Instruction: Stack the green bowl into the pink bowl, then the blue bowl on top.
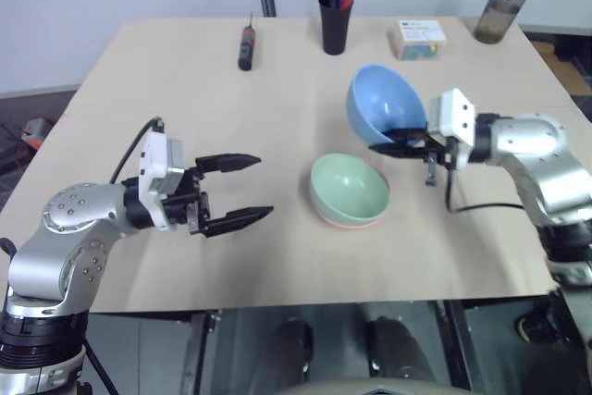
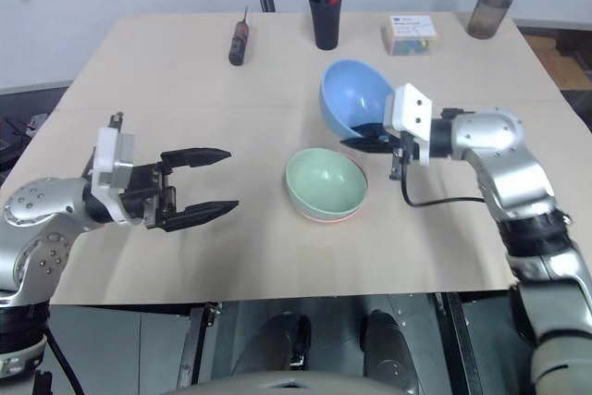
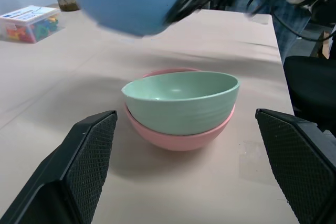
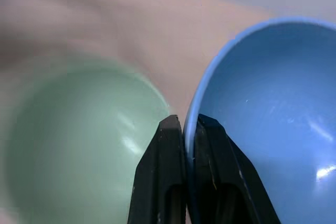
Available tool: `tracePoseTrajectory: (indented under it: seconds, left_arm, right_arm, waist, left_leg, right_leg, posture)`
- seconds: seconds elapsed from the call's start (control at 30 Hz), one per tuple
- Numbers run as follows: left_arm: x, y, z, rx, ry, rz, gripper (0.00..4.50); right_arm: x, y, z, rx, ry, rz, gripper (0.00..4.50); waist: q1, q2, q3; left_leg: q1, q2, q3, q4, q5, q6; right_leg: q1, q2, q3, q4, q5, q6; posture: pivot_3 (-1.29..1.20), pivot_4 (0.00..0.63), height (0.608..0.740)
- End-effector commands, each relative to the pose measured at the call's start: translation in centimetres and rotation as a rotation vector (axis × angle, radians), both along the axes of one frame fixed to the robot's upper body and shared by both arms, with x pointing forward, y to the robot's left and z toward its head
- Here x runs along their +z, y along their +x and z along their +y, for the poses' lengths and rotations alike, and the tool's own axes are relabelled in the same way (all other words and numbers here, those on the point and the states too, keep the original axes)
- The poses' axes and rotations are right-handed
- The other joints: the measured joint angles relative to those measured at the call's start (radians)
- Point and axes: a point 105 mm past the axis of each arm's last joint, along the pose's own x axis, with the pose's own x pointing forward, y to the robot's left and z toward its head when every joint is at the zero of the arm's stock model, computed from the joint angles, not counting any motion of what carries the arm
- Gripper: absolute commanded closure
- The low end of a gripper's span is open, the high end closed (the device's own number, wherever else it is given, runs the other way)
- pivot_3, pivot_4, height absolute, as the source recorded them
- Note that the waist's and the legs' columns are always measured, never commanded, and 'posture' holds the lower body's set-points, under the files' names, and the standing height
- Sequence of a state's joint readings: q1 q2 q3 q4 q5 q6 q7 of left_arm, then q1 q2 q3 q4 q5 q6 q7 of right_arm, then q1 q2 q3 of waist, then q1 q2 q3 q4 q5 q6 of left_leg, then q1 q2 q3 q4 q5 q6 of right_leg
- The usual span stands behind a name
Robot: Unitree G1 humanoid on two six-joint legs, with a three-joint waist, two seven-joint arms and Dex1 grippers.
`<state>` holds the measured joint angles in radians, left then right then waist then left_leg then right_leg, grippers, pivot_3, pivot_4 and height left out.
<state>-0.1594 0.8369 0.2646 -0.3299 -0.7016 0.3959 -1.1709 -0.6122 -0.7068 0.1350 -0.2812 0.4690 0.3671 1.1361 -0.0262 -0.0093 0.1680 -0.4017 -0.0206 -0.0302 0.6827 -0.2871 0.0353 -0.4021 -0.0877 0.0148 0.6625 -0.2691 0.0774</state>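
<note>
Right tool (image 1: pixel 396 143) pinched shut on the rim of the blue bowl (image 1: pixel 384 104), one finger inside the wall and one outside, bowl held tilted on edge above the counter (image 1: pixel 185 99), just beside and behind the stack. Green bowl (image 1: pixel 349 187) already nested in the pink bowl (image 3: pixel 178 137), a sliver of pink showing beneath it near the counter's middle. Left tool (image 1: pixel 237 191) spread wide and empty, well apart to the stack's left, pointing toward it.

Risks from here, as a judgement: thin edge grip on smooth plastic, so a swing of the bowl or a slip from between the fingers; tilted carry, so a low rim clipping the green bowl and shoving the stack aside; early release, possibly leaving the blue bowl perched crooked rather than seated. Grip depth hard to gauge amid blur in the left wrist view.
</note>
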Motion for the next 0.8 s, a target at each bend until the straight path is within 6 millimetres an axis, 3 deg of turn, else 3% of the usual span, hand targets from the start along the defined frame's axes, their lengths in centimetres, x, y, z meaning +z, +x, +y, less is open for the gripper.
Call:
tracePoseTrajectory:
  seconds: [0.03,0.13,0.23,0.47,0.6,0.7,0.8]
  left_arm:
    - [0.8,0.2,-0.3,-0.002,-0.003,-0.048,0.00]
    - [0.8,0.4,-0.5,-0.008,-0.001,-0.052,0.00]
    - [0.9,0.3,-0.5,-0.017,0.002,-0.048,0.00]
    - [0.7,-0.5,0.8,0.004,0.021,-0.031,0.00]
    - [0.9,-1.2,2.2,0.047,0.004,0.005,0.00]
    - [1.1,-1.3,4.2,0.133,-0.042,0.015,0.00]
    - [0.2,-0.7,6.1,0.260,0.031,0.052,0.00]
  right_arm:
    - [-1.2,-3.2,2.1,0.109,0.009,0.097,4.42]
    - [-2.9,-3.2,2.9,0.106,-0.001,0.185,4.42]
    - [-4.4,-1.9,2.5,0.050,-0.046,0.182,3.44]
    - [-1.4,-0.6,0.6,-0.103,0.065,0.066,0.78]
    - [-0.6,-1.1,-2.1,-0.210,0.072,0.063,0.78]
    - [-0.7,-1.1,-5.6,-0.373,0.065,0.067,0.78]
    - [-1.9,-2.1,-10.2,-0.519,-0.011,0.105,0.78]
  waist:
    - [0.000,0.000,0.000]
    - [0.000,0.000,0.000]
    - [0.002,0.000,0.000]
    - [0.009,0.000,0.000]
    - [0.015,0.000,0.000]
    - [0.018,0.000,0.000]
    - [0.016,0.000,0.000]
  left_leg:
    - [0.000,0.000,0.000,0.000,0.000,0.000]
    - [0.001,-0.001,0.001,0.001,0.000,0.000]
    - [0.001,-0.002,0.001,0.001,0.000,0.000]
    - [0.000,-0.002,0.001,0.000,0.000,0.000]
    - [0.000,-0.001,0.001,0.000,0.000,0.000]
    - [0.000,-0.002,0.000,0.000,0.000,0.000]
    - [0.000,-0.002,0.000,0.000,0.000,0.000]
  right_leg:
    - [0.000,0.000,0.000,0.000,0.000,0.000]
    - [0.000,0.001,0.000,0.001,0.000,0.000]
    - [0.000,0.001,0.000,0.001,0.000,0.000]
    - [0.000,0.002,0.000,0.000,0.000,0.000]
    - [0.000,0.001,0.000,0.000,0.000,0.000]
    - [0.001,0.000,-0.001,-0.001,0.000,0.000]
    - [0.001,0.000,-0.001,-0.001,0.000,0.000]
  posture:
    - [0.00,0.150,0.740]
    - [0.00,0.150,0.740]
    - [0.00,0.150,0.740]
    - [0.00,0.150,0.740]
    - [0.00,0.150,0.740]
    - [0.00,0.150,0.740]
    - [0.00,0.150,0.740]
